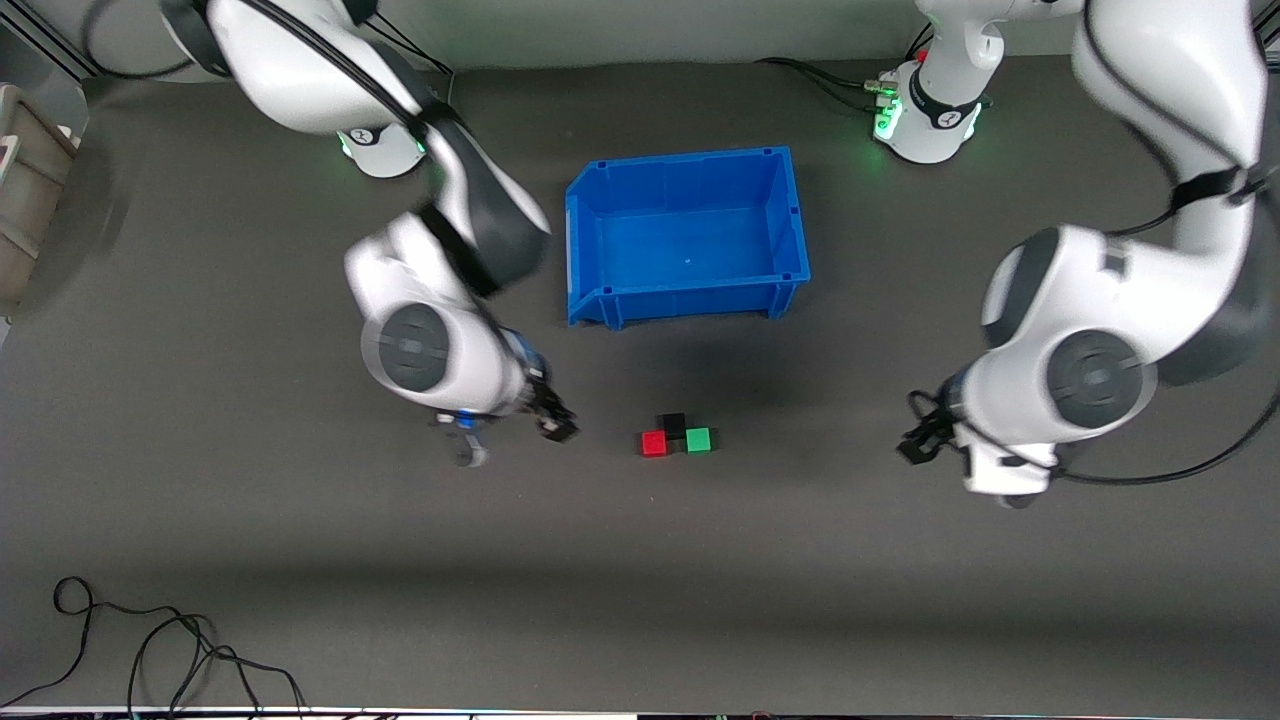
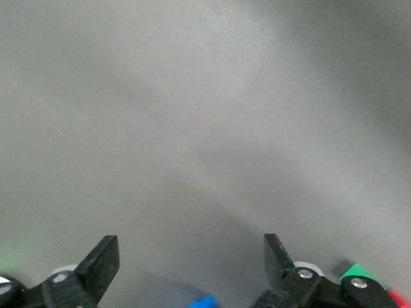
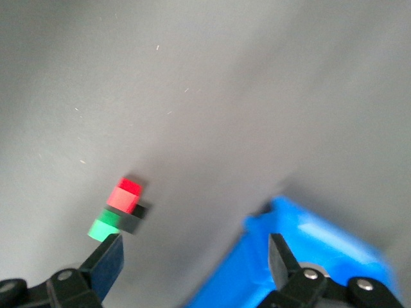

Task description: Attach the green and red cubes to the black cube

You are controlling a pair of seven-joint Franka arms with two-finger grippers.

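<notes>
The red cube [image 1: 653,443], the black cube [image 1: 674,426] and the green cube [image 1: 698,440] sit in a tight cluster on the grey mat, nearer the front camera than the blue bin. The black cube is between the two and slightly farther from the camera. The red and green cubes lie against its near corners, with a small gap between them. My right gripper [image 1: 515,440] is open and empty, high over the mat beside the red cube, toward the right arm's end. Its wrist view shows the red cube [image 3: 125,194], green cube [image 3: 103,228] and black cube [image 3: 136,218]. My left gripper [image 1: 930,445] is open and empty over bare mat [image 2: 191,256], toward the left arm's end.
The blue bin [image 1: 600,300] stands empty mid-table, between the arms' bases and the cubes; its corner shows in the right wrist view [image 3: 308,250]. Loose black cables [image 1: 150,650] lie near the front edge at the right arm's end. A beige box [image 1: 25,190] sits at that end's edge.
</notes>
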